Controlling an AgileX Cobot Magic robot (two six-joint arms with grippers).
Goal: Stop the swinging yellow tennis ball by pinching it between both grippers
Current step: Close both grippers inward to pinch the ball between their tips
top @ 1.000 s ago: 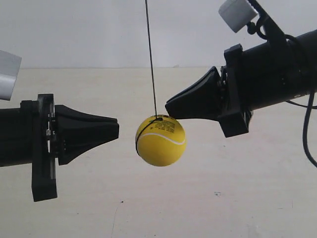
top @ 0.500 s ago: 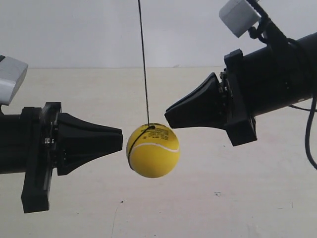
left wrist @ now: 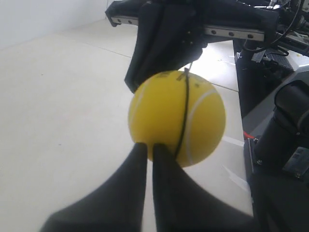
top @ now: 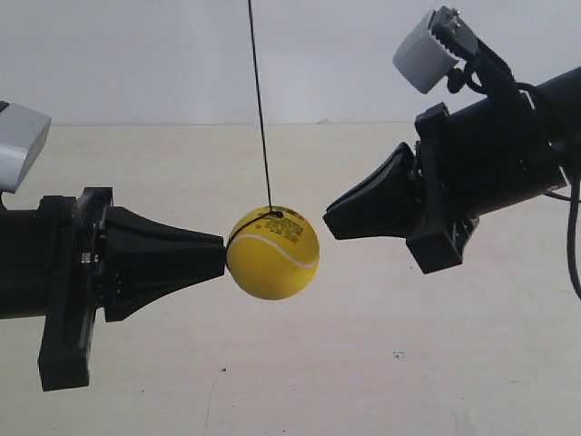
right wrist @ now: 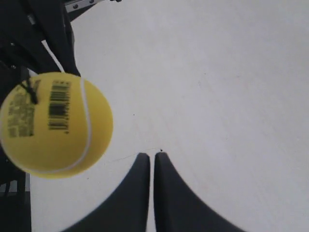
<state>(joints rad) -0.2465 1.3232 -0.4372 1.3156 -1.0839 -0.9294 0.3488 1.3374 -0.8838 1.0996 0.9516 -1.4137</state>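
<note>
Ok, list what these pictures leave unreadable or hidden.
- Where the string is tied: exterior view, cut off by the top edge.
- Print on the label of the yellow tennis ball: right wrist view, blurred.
- Body of the left gripper: left wrist view, cut off by the bottom edge.

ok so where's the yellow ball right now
In the exterior view the yellow tennis ball hangs mid-frame on its string, against the tip of the left claw, with a gap to the right claw.
</note>
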